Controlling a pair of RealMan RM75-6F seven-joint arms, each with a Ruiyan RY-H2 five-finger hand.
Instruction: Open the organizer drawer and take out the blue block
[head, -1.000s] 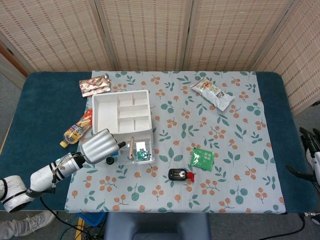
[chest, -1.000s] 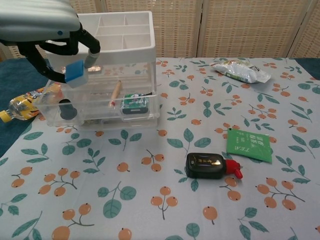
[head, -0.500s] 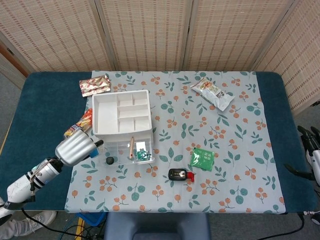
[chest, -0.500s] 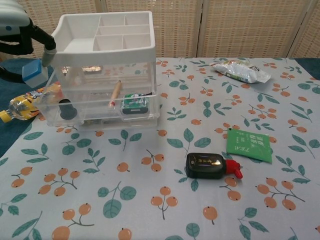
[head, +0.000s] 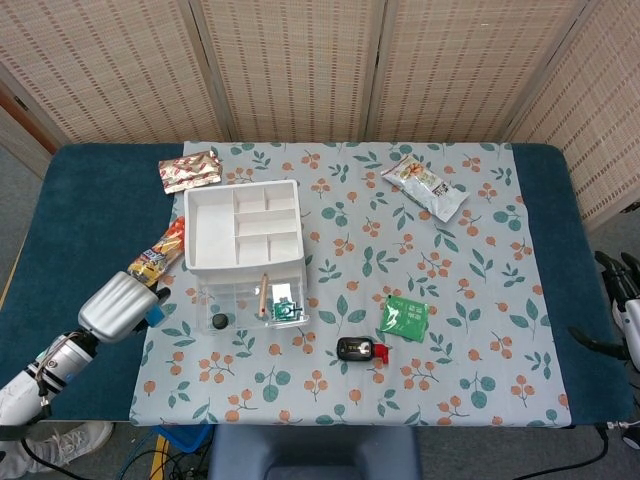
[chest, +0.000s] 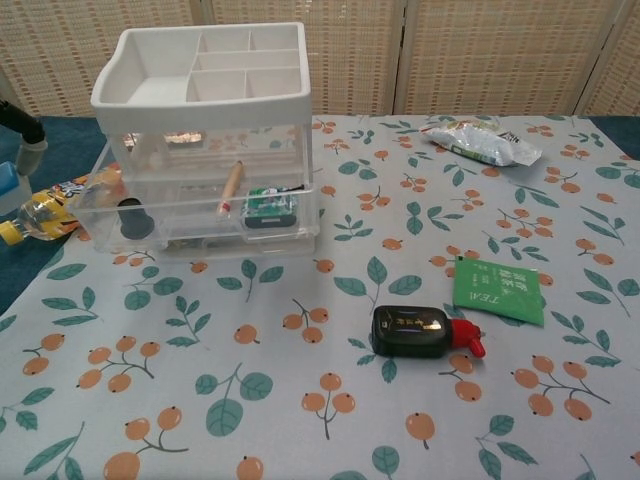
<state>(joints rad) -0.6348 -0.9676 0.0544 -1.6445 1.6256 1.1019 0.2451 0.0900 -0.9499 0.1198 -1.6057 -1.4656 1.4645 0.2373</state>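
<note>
The left hand (head: 122, 305) was positioned over the near-left part of the counter (head: 70, 220), to the left of the organizer (head: 245, 235), and held the blue block (head: 154, 315) in its fingers. In the chest view only a fingertip and a corner of the block (chest: 8, 180) appeared at the left edge. The block was outside the drawer (head: 250, 302), well clear of it.

The drawer stood pulled out toward the near side. It contained a pencil (head: 263, 293), a small green-and-white pack (head: 285, 303) and a small black round item (head: 219, 321).

A bottle (head: 155, 260) lay just left of the organizer, on the edge of the patterned cloth (head: 450, 300).

The right hand (head: 622, 300) was at the far right edge of the head view, beyond the counter; its fingers were open.

Near the middle of the cloth lay a black item with a red tip (chest: 422, 332), and a green tea packet (chest: 498, 290) just right of it.
</note>
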